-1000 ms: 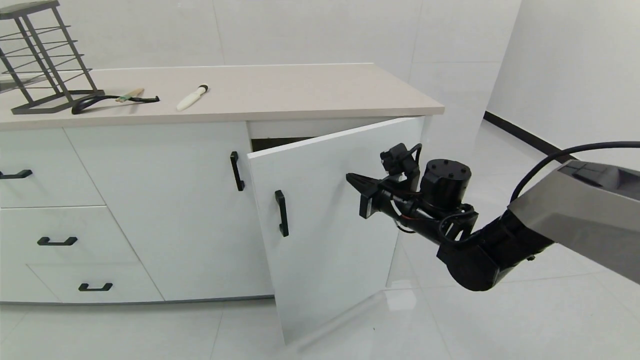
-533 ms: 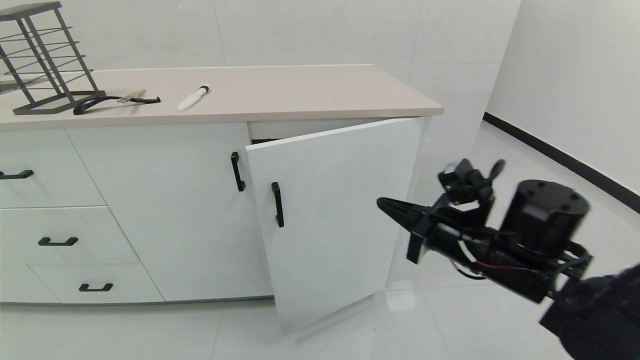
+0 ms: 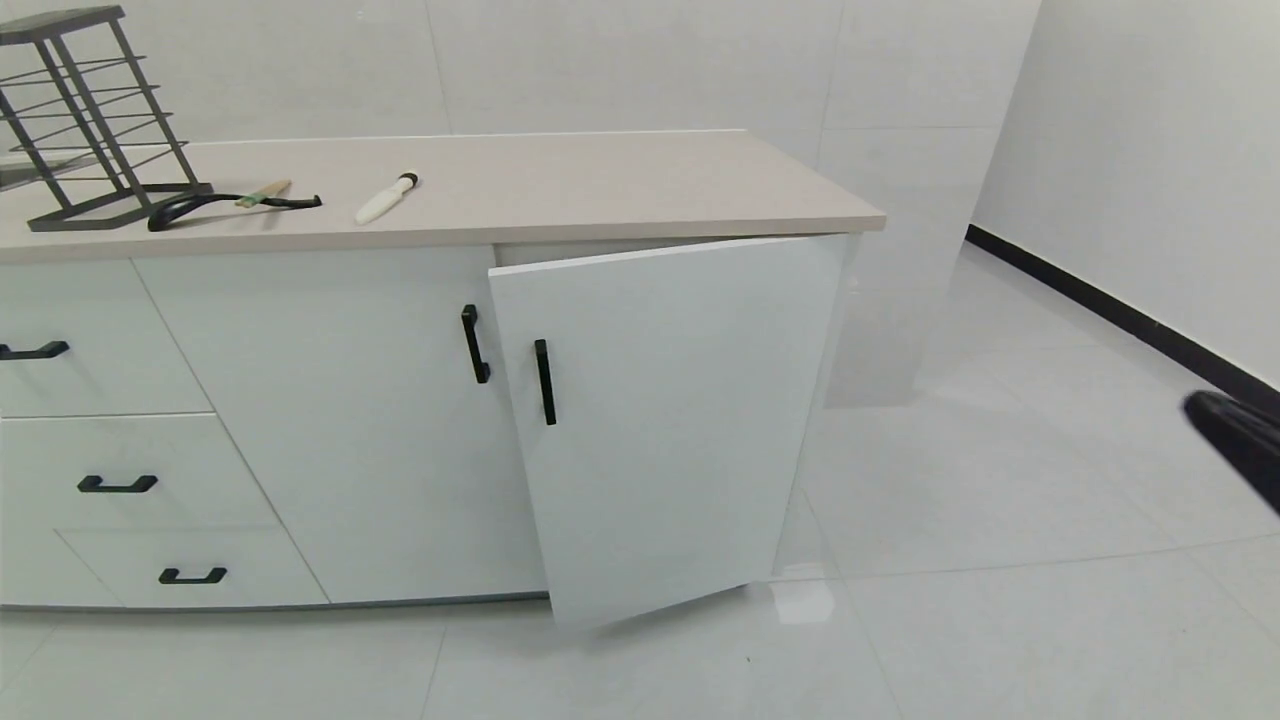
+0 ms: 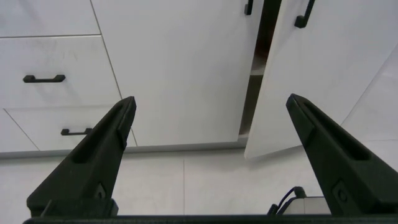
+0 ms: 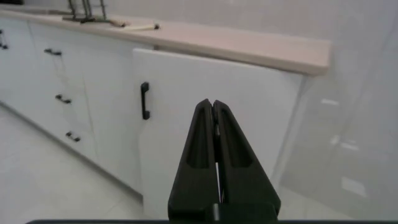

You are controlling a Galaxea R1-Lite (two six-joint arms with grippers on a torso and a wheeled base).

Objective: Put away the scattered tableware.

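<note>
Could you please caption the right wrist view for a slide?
Shut right gripper facing the ajar white cabinet door below the beige countertop.

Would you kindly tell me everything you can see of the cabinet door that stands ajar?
The cabinet door is a flat white panel with a vertical black bar handle near its free edge. It hangs under the right end of the beige countertop, hinged on its right side, and stands partly open, its handle edge swung out in front of the neighbouring door. Nothing touches it.

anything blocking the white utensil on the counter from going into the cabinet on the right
Yes. The cabinet door is only slightly ajar and covers nearly the whole opening under the counter. Around the white utensil itself, nothing stands in the way.
</note>
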